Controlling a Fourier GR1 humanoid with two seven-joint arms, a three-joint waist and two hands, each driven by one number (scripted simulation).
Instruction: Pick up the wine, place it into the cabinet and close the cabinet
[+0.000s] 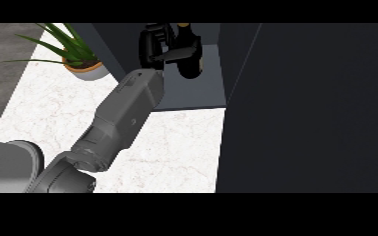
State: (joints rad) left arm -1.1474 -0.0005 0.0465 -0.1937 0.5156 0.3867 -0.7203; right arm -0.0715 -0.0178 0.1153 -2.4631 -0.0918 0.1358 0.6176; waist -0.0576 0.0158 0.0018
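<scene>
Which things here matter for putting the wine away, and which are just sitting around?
Job: dark glass wine bottle, black left hand curled round it, dark grey cabinet, its open door.
Lying about: green potted plant, white marble counter.

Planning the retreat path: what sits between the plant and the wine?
In the head view, the cabinet's left wall and the left hand, curled round the wine, lie between it and the plant.
</scene>
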